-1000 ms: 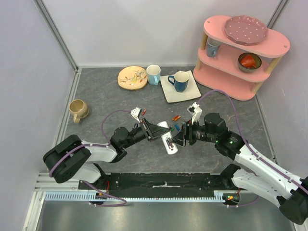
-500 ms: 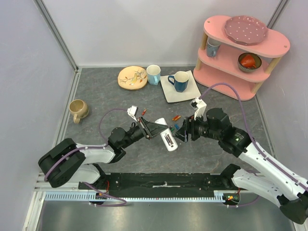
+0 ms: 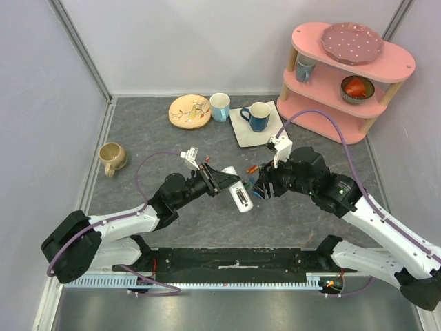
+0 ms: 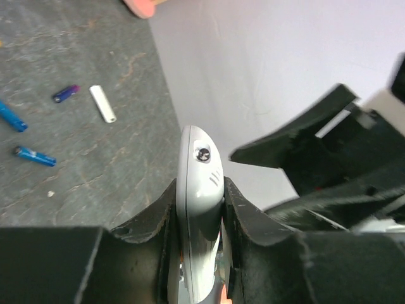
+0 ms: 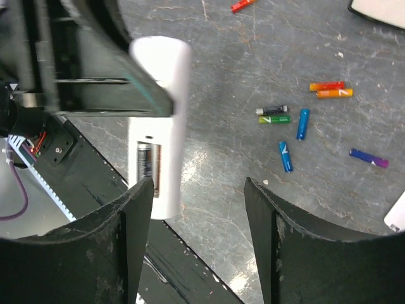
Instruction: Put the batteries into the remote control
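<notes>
My left gripper [image 3: 227, 181] is shut on the remote control [image 3: 238, 193], a slim white bar held above the table. In the left wrist view the remote [image 4: 199, 164] sits edge-on between the jaws of that gripper [image 4: 199, 190]. In the right wrist view its dark recess [image 5: 150, 166] faces the camera. My right gripper [image 5: 197, 190] is open and empty, just right of the remote, and also shows in the top view [image 3: 260, 187]. Several batteries lie on the table: orange [image 5: 327, 85], green [image 5: 274, 119], blue [image 5: 286, 156], purple [image 5: 368, 158], red [image 5: 242, 5].
A small white cover piece [image 4: 102, 104] lies by the blue batteries [image 4: 35, 156]. At the back are a pink shelf [image 3: 348, 76], a blue mug [image 3: 256, 116] on a white square plate, a light cup [image 3: 220, 107] and a patterned plate [image 3: 189, 111]. A beige mug [image 3: 112, 157] stands at the left.
Both arms have shifted toward the far side of the table. The left gripper keeps its hold on the remote and has carried it slightly away from the near edge. The right gripper stays open.
</notes>
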Controlling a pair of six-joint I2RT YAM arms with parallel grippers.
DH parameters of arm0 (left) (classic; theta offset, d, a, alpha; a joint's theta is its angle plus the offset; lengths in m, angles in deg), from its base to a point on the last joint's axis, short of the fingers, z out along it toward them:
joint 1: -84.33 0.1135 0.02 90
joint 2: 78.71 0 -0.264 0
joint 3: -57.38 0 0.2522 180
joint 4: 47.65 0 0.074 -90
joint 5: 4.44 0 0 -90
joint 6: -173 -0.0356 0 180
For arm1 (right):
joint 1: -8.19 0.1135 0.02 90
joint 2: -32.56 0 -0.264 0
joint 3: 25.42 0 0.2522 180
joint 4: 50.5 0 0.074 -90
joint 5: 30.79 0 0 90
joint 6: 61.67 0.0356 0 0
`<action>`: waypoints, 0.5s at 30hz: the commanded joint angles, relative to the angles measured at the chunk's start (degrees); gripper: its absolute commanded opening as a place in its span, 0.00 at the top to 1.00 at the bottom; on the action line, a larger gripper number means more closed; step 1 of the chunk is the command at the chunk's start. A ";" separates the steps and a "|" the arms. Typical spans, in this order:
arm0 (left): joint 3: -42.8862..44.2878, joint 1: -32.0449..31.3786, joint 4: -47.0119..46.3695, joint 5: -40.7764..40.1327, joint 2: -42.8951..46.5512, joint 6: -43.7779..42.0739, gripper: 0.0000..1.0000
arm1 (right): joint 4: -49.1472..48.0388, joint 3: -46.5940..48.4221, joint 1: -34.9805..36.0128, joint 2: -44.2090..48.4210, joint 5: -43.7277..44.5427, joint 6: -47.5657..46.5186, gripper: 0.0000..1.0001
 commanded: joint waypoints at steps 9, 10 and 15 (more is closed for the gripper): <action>5.41 0.20 8.09 -3.06 -1.66 -1.12 0.98 | -1.10 4.55 12.47 -3.34 6.96 -0.68 0.20; 5.23 0.20 7.14 -3.15 -1.75 -0.85 0.98 | -1.88 3.94 13.18 -3.61 8.44 -0.33 0.20; 4.70 0.29 4.67 -2.54 -2.89 0.99 0.98 | -4.26 2.79 17.74 -5.10 12.32 1.78 0.22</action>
